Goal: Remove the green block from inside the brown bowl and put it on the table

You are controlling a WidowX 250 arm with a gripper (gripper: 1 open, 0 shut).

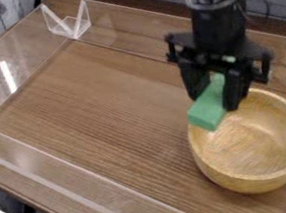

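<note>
Green block (211, 107) hangs pinched in the closed claw (221, 95) above the brown bowl's (254, 148) left rim

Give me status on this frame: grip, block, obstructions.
Gripper shut on green block. Block lifted, hanging over the brown bowl's left rim. Table alongside open for placing.

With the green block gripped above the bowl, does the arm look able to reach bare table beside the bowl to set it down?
Probably yes: the gripper holds the green block above the brown bowl, and the table is bare there.
</note>
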